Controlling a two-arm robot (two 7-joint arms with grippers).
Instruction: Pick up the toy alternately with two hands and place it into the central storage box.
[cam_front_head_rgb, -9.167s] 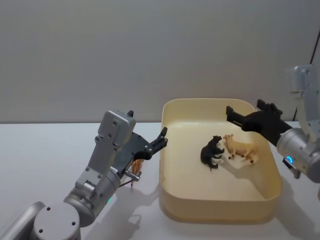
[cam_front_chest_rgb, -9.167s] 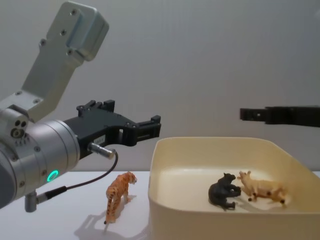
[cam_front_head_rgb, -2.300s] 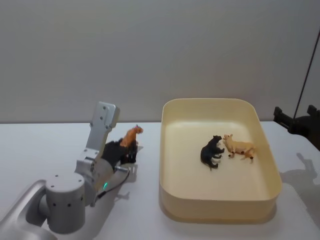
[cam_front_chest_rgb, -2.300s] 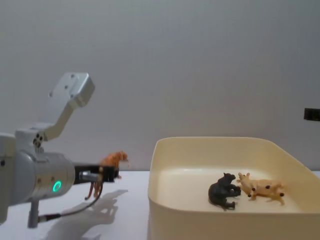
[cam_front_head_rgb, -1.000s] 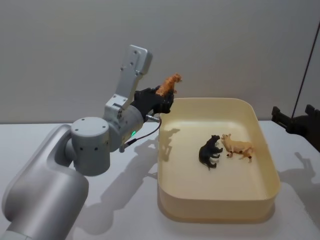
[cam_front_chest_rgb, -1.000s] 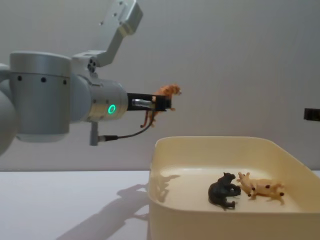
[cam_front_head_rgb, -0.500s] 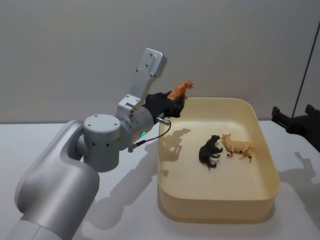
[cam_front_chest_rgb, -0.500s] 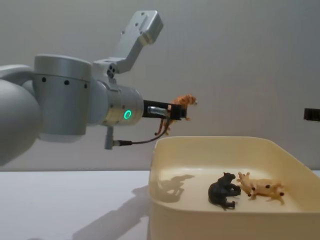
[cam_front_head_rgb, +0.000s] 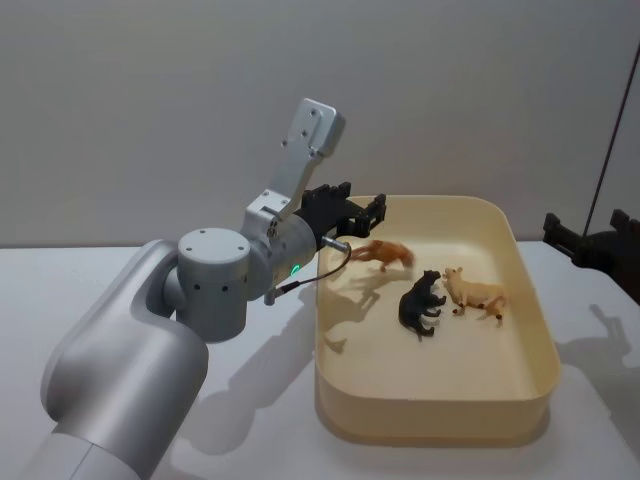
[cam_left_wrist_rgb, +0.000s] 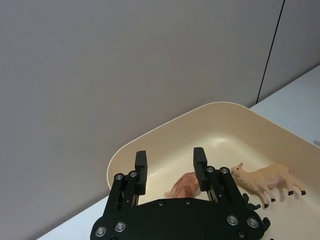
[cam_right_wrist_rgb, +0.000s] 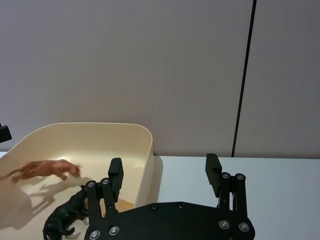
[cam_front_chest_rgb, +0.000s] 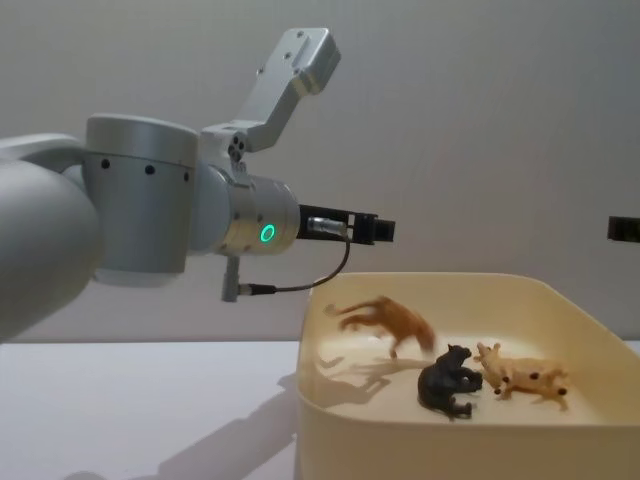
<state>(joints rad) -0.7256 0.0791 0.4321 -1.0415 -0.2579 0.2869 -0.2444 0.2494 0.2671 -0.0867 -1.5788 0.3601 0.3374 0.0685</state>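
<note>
While spread, left tool (cam_front_head_rgb: 362, 208) above tub (cam_front_head_rgb: 535, 400)

Background: plain wall (cam_front_head_rgb: 150, 100) behind a white table (cam_front_head_rgb: 60, 300).
We note the wall is flat, grey and unmarked. A thin dark vertical line (cam_right_wrist_rgb: 244, 75) runs down it at the right. The tabletop is matt white, evenly lit, carrying soft shadows.

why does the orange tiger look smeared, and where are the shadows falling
Head and chest views: the orange tiger is motion-blurred, in the air below the open left hand; its shadow lies on the storage box floor. Right wrist view: same smear; the black toy is sharp.
</note>
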